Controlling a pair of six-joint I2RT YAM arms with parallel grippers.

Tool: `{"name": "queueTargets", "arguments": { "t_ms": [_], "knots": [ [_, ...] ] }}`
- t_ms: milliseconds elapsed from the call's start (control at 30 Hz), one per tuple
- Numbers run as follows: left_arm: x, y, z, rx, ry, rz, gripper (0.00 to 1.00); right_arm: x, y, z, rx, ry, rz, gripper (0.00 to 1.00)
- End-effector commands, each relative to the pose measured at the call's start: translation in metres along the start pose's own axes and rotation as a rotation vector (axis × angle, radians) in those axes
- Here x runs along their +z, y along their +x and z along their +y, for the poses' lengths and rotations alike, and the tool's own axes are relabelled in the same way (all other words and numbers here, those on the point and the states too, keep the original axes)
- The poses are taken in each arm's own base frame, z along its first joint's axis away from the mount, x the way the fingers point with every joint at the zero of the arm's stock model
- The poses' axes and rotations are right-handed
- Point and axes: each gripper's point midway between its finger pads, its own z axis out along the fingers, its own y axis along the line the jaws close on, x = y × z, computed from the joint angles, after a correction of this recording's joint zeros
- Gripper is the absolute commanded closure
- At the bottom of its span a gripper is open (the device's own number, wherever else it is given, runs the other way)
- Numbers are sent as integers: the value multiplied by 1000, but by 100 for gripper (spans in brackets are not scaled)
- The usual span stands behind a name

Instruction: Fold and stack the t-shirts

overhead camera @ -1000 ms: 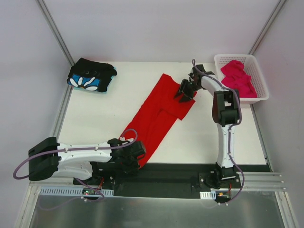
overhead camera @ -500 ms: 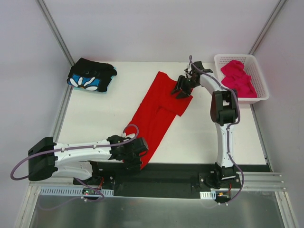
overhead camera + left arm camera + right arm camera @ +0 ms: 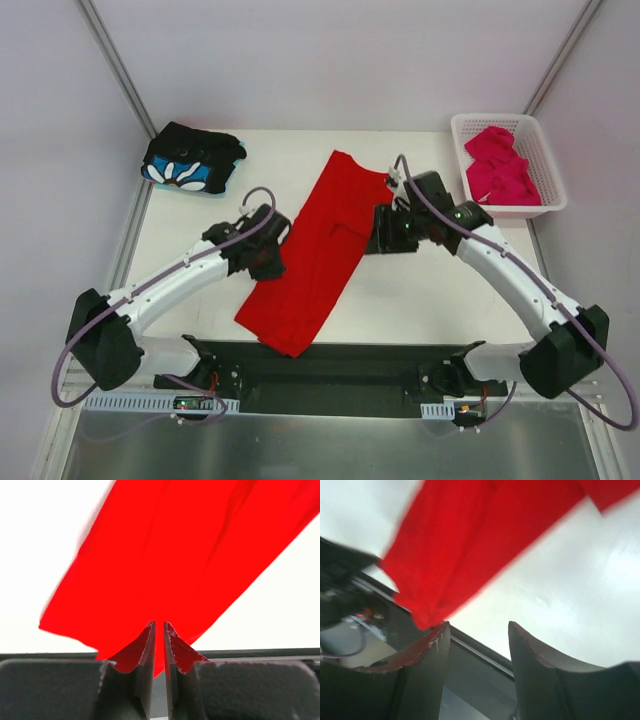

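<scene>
Red shirt point(image 3: 318, 240) lies as a long folded strip, slanting across the table point(image 3: 440, 290) from far centre down to the near edge. Far end is broader than near end.

Left claw point(image 3: 268, 248) sits at the strip's left edge, about halfway along. In its wrist view the fingers point(image 3: 144, 690) are pressed almost together with only a thin slit. Red cloth shows through the slit, but the claw is shut on nothing, well above the shirt. Cloth lies flat beyond the tips, blurred at its margins.

Right claw point(image 3: 385, 232) is just beside the strip's right edge, roughly opposite the left claw. In its wrist view the fingers point(image 3: 425, 670) are spread with nothing between them. The shirt lies beyond the tips, apart from them.

Left arm point(image 3: 165, 290) runs low and stretched from the near left, slanting up to mid-table. Right arm point(image 3: 510, 275) mirrors it from the near right, wrist turned toward the shirt.

Black shirt point(image 3: 192, 162), flower print, lies folded at the far left corner. Pink shirt point(image 3: 500, 165) is bunched in the basket point(image 3: 455, 125) at the far right corner. Both are well apart from the claws.
</scene>
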Motion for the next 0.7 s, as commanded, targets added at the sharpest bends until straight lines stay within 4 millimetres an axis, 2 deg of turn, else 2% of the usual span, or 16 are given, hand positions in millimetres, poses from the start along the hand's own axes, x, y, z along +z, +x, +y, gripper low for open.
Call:
{"name": "queueTargets", "arguments": {
  "t_ms": [0, 33, 100, 133, 200, 233, 267, 333, 367, 467, 533, 567, 633, 667],
  "knots": [
    [-4, -60, -15, 114, 104, -57, 89, -1, 76, -65, 40, 305, 102, 47],
    [-4, -65, -27, 120, 172, -45, 89, -12, 80, -64, 37, 303, 66, 47],
    [4, -81, -39, 166, 213, -22, 87, -20, 90, -66, 45, 333, 50, 47],
    [5, -80, -53, 196, 282, 29, 87, -26, 94, -69, 46, 352, 25, 47],
    [22, -94, -73, 287, 329, 79, 87, -30, 100, -67, 36, 370, 4, 47],
    [23, -94, -87, 316, 392, 119, 86, -30, 103, -66, 28, 375, -3, 47],
    [32, -103, -102, 333, 423, 138, 86, -30, 107, -58, 6, 361, -10, 47],
    [37, -110, -118, 371, 478, 160, 85, -28, 110, -47, -43, 355, -9, 46],
    [36, -110, -139, 388, 573, 206, 84, -25, 114, -47, -58, 378, 8, 46],
    [41, -116, -163, 434, 681, 244, 84, -17, 121, -32, -113, 381, 30, 46],
    [44, -122, -170, 451, 699, 238, 84, -15, 127, -24, -145, 375, 39, 46],
    [53, -122, -169, 455, 692, 250, 84, -14, 128, -22, -156, 379, 34, 46],
    [56, -128, -173, 456, 697, 246, 84, -12, 132, -13, -185, 364, 36, 46],
    [64, -128, -171, 455, 690, 255, 83, -10, 133, -9, -197, 349, 34, 46]
  ]
}}
